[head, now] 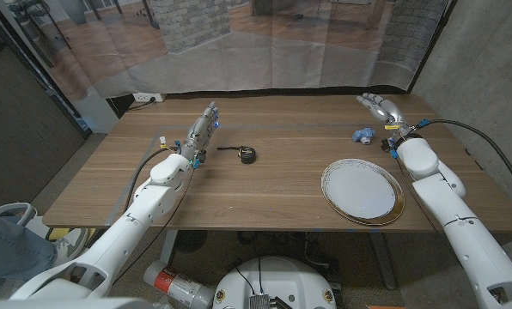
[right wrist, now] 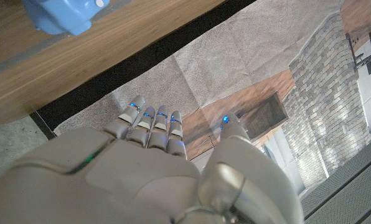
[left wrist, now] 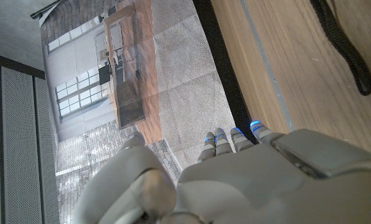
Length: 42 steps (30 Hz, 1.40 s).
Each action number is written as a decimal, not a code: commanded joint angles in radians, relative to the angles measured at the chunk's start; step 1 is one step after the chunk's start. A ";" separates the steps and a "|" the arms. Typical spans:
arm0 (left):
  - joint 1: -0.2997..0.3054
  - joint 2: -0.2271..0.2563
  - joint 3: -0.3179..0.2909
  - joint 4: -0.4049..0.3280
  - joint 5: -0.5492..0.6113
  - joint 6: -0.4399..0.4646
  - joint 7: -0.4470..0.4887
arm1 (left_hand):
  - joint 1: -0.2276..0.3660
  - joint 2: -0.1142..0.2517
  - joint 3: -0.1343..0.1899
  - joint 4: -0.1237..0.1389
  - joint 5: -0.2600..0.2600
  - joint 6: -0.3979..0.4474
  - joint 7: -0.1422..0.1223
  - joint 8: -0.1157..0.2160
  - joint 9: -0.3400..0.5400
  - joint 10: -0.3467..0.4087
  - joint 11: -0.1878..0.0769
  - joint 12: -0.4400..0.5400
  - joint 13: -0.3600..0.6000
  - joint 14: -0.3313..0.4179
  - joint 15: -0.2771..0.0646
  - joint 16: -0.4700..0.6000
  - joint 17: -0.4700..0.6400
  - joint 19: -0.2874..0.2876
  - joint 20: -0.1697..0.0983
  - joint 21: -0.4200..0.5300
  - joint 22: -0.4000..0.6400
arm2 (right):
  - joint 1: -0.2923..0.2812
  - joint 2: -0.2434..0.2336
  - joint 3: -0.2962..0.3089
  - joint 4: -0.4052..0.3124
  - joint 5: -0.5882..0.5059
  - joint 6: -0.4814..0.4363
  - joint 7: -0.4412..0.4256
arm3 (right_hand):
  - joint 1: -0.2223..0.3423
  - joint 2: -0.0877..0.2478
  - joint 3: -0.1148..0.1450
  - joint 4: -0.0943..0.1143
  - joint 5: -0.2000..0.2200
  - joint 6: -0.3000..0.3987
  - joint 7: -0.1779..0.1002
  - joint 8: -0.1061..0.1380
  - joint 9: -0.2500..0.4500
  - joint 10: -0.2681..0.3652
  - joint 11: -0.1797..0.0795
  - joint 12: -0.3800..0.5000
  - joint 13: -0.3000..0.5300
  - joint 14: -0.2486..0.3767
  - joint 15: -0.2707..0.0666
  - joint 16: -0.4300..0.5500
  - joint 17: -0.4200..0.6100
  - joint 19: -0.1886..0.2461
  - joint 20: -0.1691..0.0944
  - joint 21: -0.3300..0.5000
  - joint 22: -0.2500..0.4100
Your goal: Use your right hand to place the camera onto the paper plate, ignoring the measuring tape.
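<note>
**Camera's tiny, easy to knock away**

My right hand (head: 383, 110) is open, holding nothing, fingers straight out near the far edge. The blue camera (head: 364, 134) sits just beside it, plate (head: 362, 191) nearer me. A clumsy close could shove it off the table (head: 265, 184).

table (head: 265, 184): wooden, across frame centre
backdrop (head: 239, 43): printed brick-and-floor scene, top
person (head: 11, 245): jeans, bottom left corner
</note>
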 commanded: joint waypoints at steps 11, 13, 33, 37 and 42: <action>0.001 -0.002 0.004 -0.001 0.000 0.006 0.008 | 0.003 0.016 -0.005 -0.001 -0.002 0.010 -0.002 0.005 0.002 0.003 -0.002 0.003 0.003 0.002 0.006 0.005 0.004 0.011 -0.023 -0.006 0.005 | -0.005 -0.036 -0.021 -0.028 -0.110 -0.040 -0.020 | 0.038 -0.003 0.012 -0.020 0.005 0.009 -0.014 0.005 0.006 0.005 -0.014 0.003 0.003 0.020 -0.005 0.004 0.002 0.036 -0.005 -0.007 0.001; 0.001 -0.002 0.004 0.000 0.001 0.005 0.009 | 0.004 0.017 -0.005 -0.001 -0.002 0.010 -0.001 0.005 0.002 0.004 0.000 0.004 0.003 0.005 0.010 0.006 0.004 0.012 -0.023 -0.007 0.005 | -0.005 -0.039 -0.023 -0.035 -0.119 -0.052 -0.018 | 0.043 -0.004 0.012 -0.023 0.004 0.010 -0.016 0.005 0.006 0.005 -0.016 0.002 0.003 0.022 -0.006 0.004 0.002 0.046 0.011 -0.007 0.001; 0.002 0.001 0.001 0.001 0.000 0.010 0.009 | 0.010 0.023 -0.005 -0.003 -0.003 0.016 0.001 0.006 0.003 0.009 0.001 0.005 0.003 0.009 0.012 0.006 0.004 0.015 -0.021 -0.012 0.005 | -0.009 -0.088 -0.052 -0.083 -0.229 -0.130 0.000 | 0.088 -0.017 0.019 -0.044 0.002 0.035 -0.034 0.010 0.007 0.002 -0.036 0.000 0.004 0.026 -0.013 -0.002 0.000 0.071 0.139 -0.027 0.000; 0.003 0.000 0.001 0.001 -0.001 0.015 0.011 | 0.011 0.024 -0.005 -0.004 -0.004 0.017 0.001 0.006 0.003 0.008 -0.001 0.004 0.003 0.009 0.012 0.006 0.004 0.016 -0.016 -0.013 0.005 | -0.012 -0.086 -0.050 -0.091 -0.239 -0.146 -0.003 | 0.105 -0.027 0.019 -0.043 0.002 0.065 -0.039 0.017 0.007 0.005 -0.040 0.001 0.004 0.012 0.061 -0.006 0.002 0.067 0.180 -0.046 0.000; 0.004 0.000 0.002 0.001 -0.002 0.016 0.010 | 0.012 0.025 -0.006 -0.004 -0.004 0.019 0.002 0.006 0.003 0.008 -0.003 0.004 0.003 0.011 0.019 0.006 0.004 0.017 -0.014 -0.014 0.005 | -0.016 -0.095 -0.052 -0.098 -0.250 -0.158 0.006 | 0.112 -0.034 0.018 -0.041 0.002 0.081 -0.084 0.018 0.007 0.007 -0.051 0.002 0.004 0.011 0.080 -0.005 0.003 0.057 0.221 -0.064 0.001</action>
